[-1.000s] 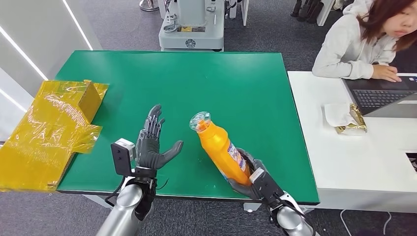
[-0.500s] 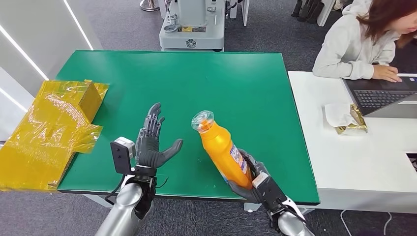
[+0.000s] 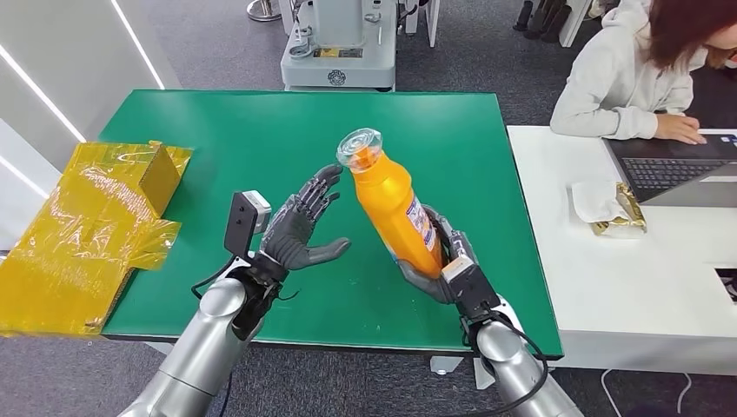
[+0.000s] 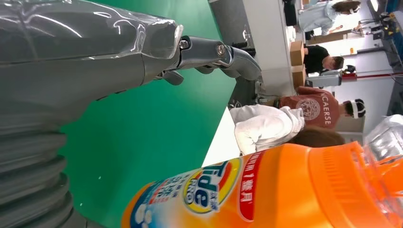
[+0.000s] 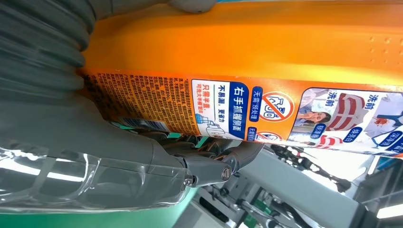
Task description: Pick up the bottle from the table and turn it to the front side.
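The orange bottle (image 3: 395,213) is off the green tabletop (image 3: 261,130), held in the air by the right robot hand (image 3: 439,265), whose fingers wrap its lower body from the side and behind. The bottle stands nearly upright, tilted a little so that its clear cap (image 3: 359,146) leans toward the left robot hand (image 3: 300,230). In the right wrist view the bottle's printed back label (image 5: 285,111) — small text, warning symbols, little pictures — faces that camera, with the thumb (image 5: 190,4) pressed on the orange wall. In the left wrist view the bottle's other face shows a round brand logo (image 4: 209,187) on the orange body.

The left robot hand is empty, its fingers spread and its palm turned toward the bottle; it sits just beside the bottle, its fingertips (image 3: 326,178) close to the neck but apart from it.

Well to the left of the bottle, a box covered in yellow tape lies over the tabletop's edge. To the right of the bottle stands a white desk (image 3: 565,287), where a person (image 3: 626,78) sits at a laptop (image 3: 678,169) with a small gold packet (image 3: 621,213) beside it.
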Robot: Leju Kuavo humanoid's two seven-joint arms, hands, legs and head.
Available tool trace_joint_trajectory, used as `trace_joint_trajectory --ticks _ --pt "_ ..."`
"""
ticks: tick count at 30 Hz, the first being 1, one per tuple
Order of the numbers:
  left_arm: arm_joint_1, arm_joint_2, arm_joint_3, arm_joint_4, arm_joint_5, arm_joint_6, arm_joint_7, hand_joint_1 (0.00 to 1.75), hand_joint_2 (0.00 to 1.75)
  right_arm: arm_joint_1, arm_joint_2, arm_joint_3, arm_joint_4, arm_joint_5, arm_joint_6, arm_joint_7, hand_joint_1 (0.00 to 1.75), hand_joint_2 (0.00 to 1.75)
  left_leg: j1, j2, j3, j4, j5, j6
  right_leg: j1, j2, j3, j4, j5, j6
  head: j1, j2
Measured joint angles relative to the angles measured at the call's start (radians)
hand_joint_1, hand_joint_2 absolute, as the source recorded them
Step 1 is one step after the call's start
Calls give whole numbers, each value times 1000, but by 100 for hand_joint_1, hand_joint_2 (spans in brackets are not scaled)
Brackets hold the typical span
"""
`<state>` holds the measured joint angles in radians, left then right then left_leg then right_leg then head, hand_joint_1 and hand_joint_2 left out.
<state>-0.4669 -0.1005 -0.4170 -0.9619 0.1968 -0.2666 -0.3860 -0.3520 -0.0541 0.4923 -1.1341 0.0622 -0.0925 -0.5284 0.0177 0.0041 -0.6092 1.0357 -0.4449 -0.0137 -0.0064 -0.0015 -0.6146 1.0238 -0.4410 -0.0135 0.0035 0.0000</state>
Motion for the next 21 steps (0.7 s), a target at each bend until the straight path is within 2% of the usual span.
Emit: trace_joint_trajectory --ticks 8,21 --pt "-18 25 -5 26 1 -6 0 0 175 -33 19 -3 51 0 -3 -15 175 175 0 0 -1 0 0 0 0 0 -1 0 0 0 0 0" --pt "-50 39 -14 66 13 -26 8 0 175 -59 39 -2 85 -1 4 -19 175 175 0 0 -2 0 0 0 0 0 -2 0 0 0 0 0"
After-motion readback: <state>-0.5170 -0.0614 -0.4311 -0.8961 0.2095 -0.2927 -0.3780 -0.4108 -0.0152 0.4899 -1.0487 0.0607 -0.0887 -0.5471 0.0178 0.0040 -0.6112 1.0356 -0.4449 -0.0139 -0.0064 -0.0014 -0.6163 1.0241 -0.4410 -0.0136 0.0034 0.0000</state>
